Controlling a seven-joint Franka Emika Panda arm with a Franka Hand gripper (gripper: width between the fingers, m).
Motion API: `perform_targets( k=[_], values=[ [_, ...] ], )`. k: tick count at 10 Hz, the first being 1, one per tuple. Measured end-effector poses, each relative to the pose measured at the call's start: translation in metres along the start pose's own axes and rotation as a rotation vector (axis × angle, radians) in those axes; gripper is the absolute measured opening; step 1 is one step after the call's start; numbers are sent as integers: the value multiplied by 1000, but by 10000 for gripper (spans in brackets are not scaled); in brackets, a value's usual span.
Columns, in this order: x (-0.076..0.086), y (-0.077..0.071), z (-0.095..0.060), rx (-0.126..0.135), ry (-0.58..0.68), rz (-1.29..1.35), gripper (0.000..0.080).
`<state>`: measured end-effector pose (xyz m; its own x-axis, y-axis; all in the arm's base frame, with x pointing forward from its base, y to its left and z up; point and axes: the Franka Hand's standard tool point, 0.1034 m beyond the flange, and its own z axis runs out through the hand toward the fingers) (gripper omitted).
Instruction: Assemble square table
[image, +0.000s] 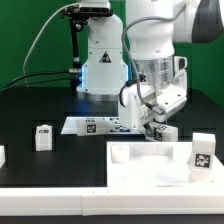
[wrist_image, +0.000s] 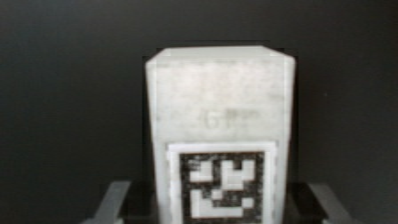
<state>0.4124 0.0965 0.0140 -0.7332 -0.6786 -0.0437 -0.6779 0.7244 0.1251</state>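
My gripper (image: 155, 124) is shut on a short white leg (image: 161, 130), just behind the square table top (image: 150, 166) near the middle of the exterior view. In the wrist view that leg (wrist_image: 217, 105) fills the centre, its black-and-white tag facing the camera. The gripper (wrist_image: 217, 205) clamps it from both sides, and a dark finger (wrist_image: 116, 200) shows beside it. The flat white top has raised corner sockets. A second tagged leg (image: 202, 155) stands at the top's right end. A third leg (image: 42, 137) stands alone on the black surface at the exterior view's left.
The marker board (image: 95, 125) lies flat behind the held leg, in front of the arm's base (image: 103, 70). A white rail (image: 60, 200) edges the near side of the black surface. Another white part (image: 2, 155) shows at the far left edge.
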Motion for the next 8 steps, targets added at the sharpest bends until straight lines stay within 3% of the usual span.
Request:
perform_targets(
  k=[2, 6, 7, 8],
  values=[
    [-7, 11, 2, 12, -18, 2, 284],
    [-9, 15, 3, 20, -20, -45, 284],
    [-8, 15, 3, 19, -19, -51, 396],
    [-8, 15, 4, 19, -18, -51, 567]
  ],
)
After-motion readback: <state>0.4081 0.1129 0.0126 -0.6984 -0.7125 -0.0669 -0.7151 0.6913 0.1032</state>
